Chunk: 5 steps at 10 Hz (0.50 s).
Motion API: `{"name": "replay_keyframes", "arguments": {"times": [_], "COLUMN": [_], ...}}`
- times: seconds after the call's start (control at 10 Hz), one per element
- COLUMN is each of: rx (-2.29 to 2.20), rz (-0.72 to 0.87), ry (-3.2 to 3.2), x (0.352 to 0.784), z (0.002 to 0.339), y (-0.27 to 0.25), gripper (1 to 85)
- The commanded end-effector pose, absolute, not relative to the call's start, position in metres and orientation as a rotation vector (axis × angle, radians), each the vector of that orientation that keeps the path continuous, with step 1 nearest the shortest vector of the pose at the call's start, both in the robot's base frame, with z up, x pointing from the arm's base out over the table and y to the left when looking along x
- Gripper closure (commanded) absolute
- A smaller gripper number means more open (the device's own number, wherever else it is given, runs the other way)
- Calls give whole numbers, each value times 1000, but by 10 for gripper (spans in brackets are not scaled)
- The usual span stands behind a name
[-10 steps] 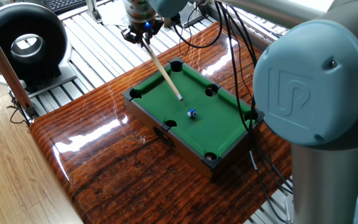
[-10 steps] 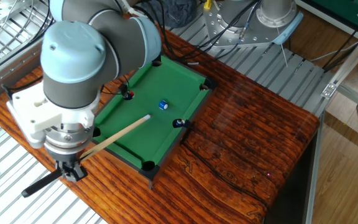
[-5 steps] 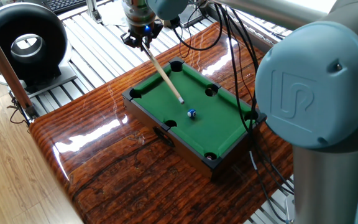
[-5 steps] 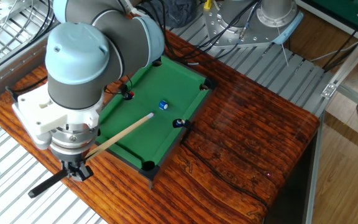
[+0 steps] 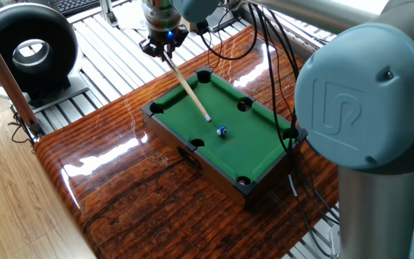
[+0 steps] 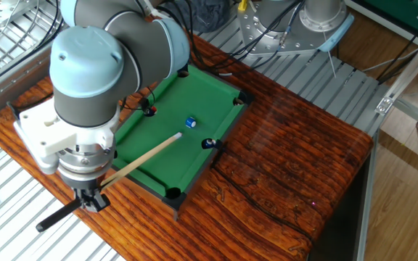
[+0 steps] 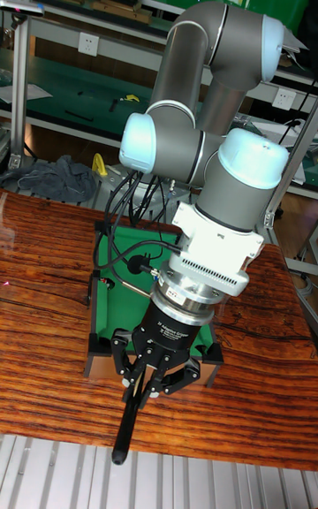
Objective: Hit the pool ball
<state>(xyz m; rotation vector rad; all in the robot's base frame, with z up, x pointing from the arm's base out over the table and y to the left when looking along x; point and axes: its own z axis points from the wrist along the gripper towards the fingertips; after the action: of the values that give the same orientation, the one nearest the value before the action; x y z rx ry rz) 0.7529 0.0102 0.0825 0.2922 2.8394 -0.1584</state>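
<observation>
**Robot arm aims a cue at a blue ball on a toy pool table**

A miniature pool table (image 5: 261, 144) with green felt, a dark frame and six black pocket holes sits on a glossy reddish wooden table (image 5: 121, 194). On the felt lies the pool ball (image 5: 221, 132), tiny and blue with a small white spot, roughly at the middle of the playing surface and nearer one long rail. In the other fixed view the same ball (image 6: 190, 123) rests between two side pockets. A small red object (image 6: 150, 110) sits by the far long rail; what it is cannot be made out. The pockets look dark; nothing can be made out inside them.

The gripper (image 5: 164, 44) hangs beyond one short end of the pool table, its fingers pinched around the thick end of a pale wooden cue (image 5: 189, 88). The cue slopes down over the felt, and its tip sits near the ball, just short of touching it. In the tall fixed view the gripper (image 7: 152, 383) clasps the cue's black butt (image 7: 125, 428).

A raised logo of two letters, likely "UR", shows on the arm's pale blue joint cap (image 5: 351, 93). A black ring-shaped device (image 5: 27, 50) stands beyond the wooden table's corner.
</observation>
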Motion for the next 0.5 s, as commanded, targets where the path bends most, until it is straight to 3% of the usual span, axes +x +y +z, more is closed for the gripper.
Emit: {"name": "replay_keyframes", "arguments": {"times": [0.0,0.4], "rx": [394,553], "rz": [-89,-14], "ry": [2843,2835], "x": [751,748], "z": [80,80], "y": [18,28], "gripper": [847,847]}}
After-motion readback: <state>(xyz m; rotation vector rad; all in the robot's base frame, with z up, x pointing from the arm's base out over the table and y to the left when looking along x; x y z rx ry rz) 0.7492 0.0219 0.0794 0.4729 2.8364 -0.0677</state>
